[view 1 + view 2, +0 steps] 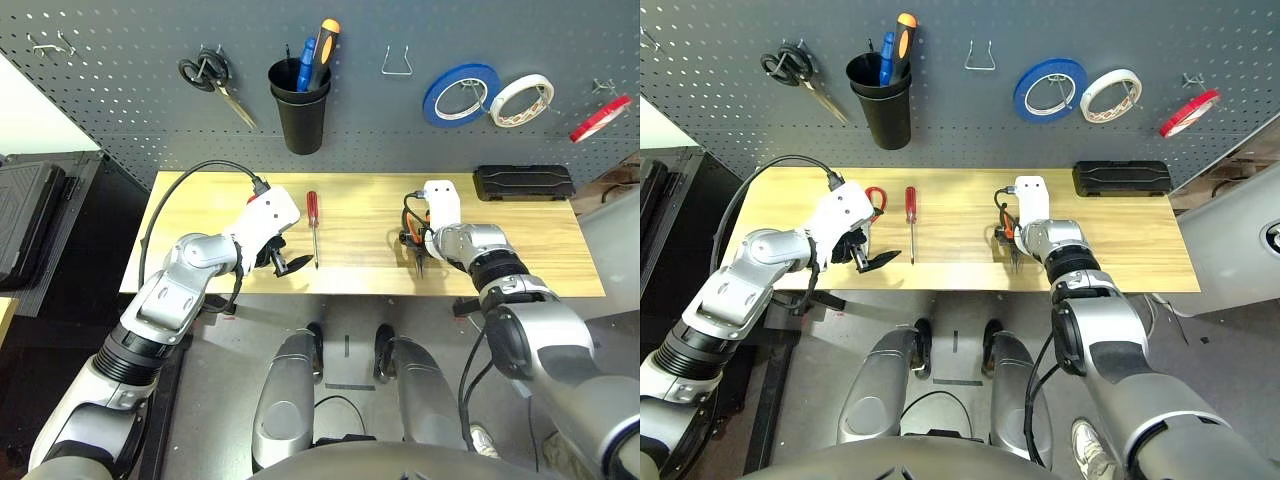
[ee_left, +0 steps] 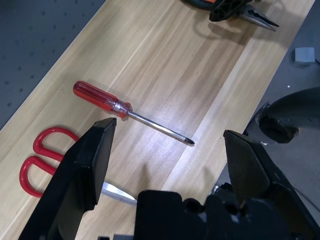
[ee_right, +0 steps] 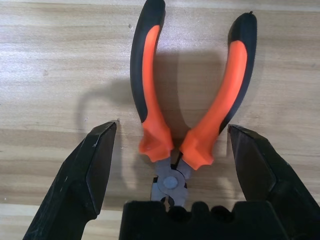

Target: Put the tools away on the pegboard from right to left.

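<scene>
Overhead, the pegboard carries, from left to right, black-handled scissors, a black cup of pens, a bare wire hook, a blue tape roll, a white tape roll and, far right, the thin red tape ring hanging tilted on its hook; below it runs the wooden table. On the table's left part the left gripper hovers with its fingers spread wide and nothing between them; the red-handled scissors lie just beneath and beside it, partly hidden by one finger; near them, towards the middle, lies the red-handled screwdriver, handle towards the board, tip towards the table's front edge. Right of centre the right gripper is low over the orange-and-black-handled pliers, fingers wide apart on either side of the pliers' joint, not touching them; the pliers lie flat, handles splayed; a black case rests at the back right.
</scene>
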Motion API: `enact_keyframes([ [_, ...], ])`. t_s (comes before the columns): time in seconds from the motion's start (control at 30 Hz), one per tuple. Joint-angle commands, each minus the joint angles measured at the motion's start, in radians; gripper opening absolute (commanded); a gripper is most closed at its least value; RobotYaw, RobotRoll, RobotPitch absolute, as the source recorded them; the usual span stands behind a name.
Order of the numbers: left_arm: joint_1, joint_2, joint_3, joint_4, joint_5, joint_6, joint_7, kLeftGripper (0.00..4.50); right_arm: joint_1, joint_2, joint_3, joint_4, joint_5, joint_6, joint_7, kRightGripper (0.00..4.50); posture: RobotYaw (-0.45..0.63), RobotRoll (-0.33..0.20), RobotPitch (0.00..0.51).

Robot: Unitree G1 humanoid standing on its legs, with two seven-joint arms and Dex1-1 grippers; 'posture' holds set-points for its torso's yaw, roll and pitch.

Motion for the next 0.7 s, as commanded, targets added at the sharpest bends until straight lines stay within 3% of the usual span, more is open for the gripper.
enact_keyframes([
  [0.03,0.003,-0.005,-0.007,0.007,0.016,0.013,0.001,4.50,-0.007,0.008,-0.007,0.052,-0.013,-0.028,-0.011,4.49,0.22,0.000,0.284],
  [0.07,0.003,-0.005,-0.008,0.009,0.017,0.013,0.001,4.50,-0.010,0.008,-0.006,0.059,-0.014,-0.034,-0.013,4.49,0.22,0.000,0.284],
  [0.17,0.005,-0.001,-0.009,0.013,0.022,0.010,-0.001,4.50,-0.015,0.008,-0.003,0.076,-0.018,-0.049,-0.020,3.94,0.22,0.000,0.285],
  [0.33,0.008,-0.001,-0.009,0.013,0.027,0.011,-0.002,4.50,-0.014,0.003,-0.006,0.085,-0.025,-0.066,-0.037,2.10,0.22,0.000,0.288],
  [0.7,0.018,-0.021,0.027,0.004,0.002,-0.003,0.004,4.50,0.034,-0.032,0.058,-0.004,-0.087,-0.169,0.048,2.09,0.22,0.000,0.287],
])
